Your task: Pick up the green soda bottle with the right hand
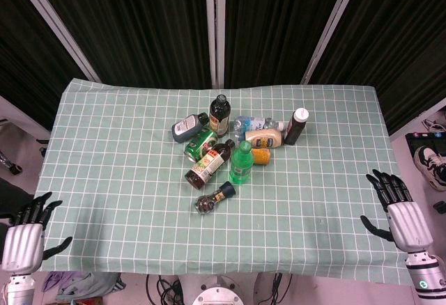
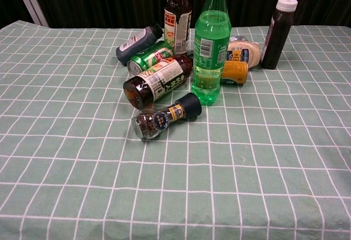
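Note:
The green soda bottle (image 1: 241,163) (image 2: 210,48) stands upright in the middle of the table, green cap on top, within a cluster of bottles. My right hand (image 1: 398,211) hovers at the table's near right corner, fingers spread, holding nothing, well to the right of the bottle. My left hand (image 1: 26,232) sits off the near left corner, also open and empty. Neither hand appears in the chest view.
Around the soda bottle lie a brown sauce bottle (image 2: 158,81), a pepper grinder (image 2: 164,116), a green can (image 2: 150,57), a grey bottle (image 2: 135,44) and an orange jar (image 2: 235,71). Upright stand a dark bottle (image 2: 177,16) and a white-capped dark bottle (image 2: 278,32). A green checked cloth (image 1: 125,180) covers the table.

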Controlling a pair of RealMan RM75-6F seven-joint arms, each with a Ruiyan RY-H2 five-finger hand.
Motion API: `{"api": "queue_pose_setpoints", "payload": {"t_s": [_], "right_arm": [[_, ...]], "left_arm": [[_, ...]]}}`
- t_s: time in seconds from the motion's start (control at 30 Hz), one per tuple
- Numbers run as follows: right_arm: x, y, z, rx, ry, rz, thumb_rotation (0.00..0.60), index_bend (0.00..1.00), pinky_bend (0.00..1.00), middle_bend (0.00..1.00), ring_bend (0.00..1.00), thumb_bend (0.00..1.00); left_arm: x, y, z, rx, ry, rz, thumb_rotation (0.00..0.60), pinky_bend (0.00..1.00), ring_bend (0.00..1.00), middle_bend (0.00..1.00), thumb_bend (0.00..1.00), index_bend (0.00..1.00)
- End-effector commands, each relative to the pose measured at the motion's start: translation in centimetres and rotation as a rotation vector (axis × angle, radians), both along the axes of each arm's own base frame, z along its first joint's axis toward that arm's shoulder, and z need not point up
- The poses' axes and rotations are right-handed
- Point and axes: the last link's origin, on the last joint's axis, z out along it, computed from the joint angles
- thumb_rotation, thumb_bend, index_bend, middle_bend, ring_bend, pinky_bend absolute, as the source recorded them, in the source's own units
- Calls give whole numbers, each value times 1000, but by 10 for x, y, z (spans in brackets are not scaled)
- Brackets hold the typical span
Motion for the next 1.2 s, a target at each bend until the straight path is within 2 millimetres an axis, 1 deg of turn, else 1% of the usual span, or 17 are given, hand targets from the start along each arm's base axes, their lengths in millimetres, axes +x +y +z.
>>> {"api": "queue_pose_setpoints", "payload": {"t_s": [0.03, 0.23, 0.33, 0.37, 0.47, 0.5, 0.57, 0.63, 0.67, 0.77, 0.9, 1.0, 1.2], "right_arm": [[1, -3, -1, 3, 0, 2, 600, 0, 0, 0, 0, 197], [3, -8, -5, 22, -15, 2, 600, 0, 0, 0, 0, 197], [6, -14, -8, 41, -46, 17, 600, 0, 0, 0, 0, 196], [7, -18, -10, 53, -59, 22, 600, 0, 1, 0, 0, 196], [13, -39, -14, 103, -109, 36, 600, 0, 1, 0, 0, 172], [19, -50, -18, 126, -144, 50, 600, 0, 1, 0, 0, 155], [32, -66, -25, 172, -206, 78, 600, 0, 2, 0, 0, 80], [49, -85, -37, 231, -296, 101, 600, 0, 2, 0, 0, 30], [57, -94, -42, 256, -330, 109, 600, 0, 2, 0, 0, 12], [84, -122, -64, 358, -448, 118, 600, 0, 2, 0, 0, 0], [116, -146, -90, 480, -594, 105, 600, 0, 2, 0, 0, 0], [136, -161, -108, 536, -670, 95, 600, 0, 2, 0, 0, 0], [162, -181, -136, 578, -734, 101, 600, 0, 2, 0, 0, 0]], "left_arm": [[-1, 3, -1, -3, -1, 5, 600, 160, 113, 110, 0, 241], [0, 5, -2, -11, -4, 9, 600, 160, 113, 110, 0, 241], [1, 5, -3, -12, -7, 6, 600, 160, 113, 110, 0, 240], [1, 5, -2, -11, -8, 4, 600, 160, 113, 110, 0, 240], [3, 3, -1, -4, -8, -5, 600, 160, 113, 110, 0, 240], [3, 2, -1, -2, -8, -6, 600, 160, 113, 110, 0, 241], [4, 1, -1, 0, -10, -6, 600, 160, 113, 110, 0, 241], [5, -2, -1, 1, -13, -7, 600, 160, 113, 110, 0, 241], [6, -3, -1, 2, -14, -6, 600, 160, 113, 110, 0, 241], [5, -6, -1, 5, -13, 2, 600, 160, 113, 110, 0, 241], [3, -6, -1, 0, -13, 17, 600, 160, 113, 110, 0, 241], [1, -6, -1, -6, -13, 24, 600, 160, 113, 110, 0, 241], [-5, -5, -1, -9, -16, 46, 600, 160, 113, 110, 0, 241]]}}
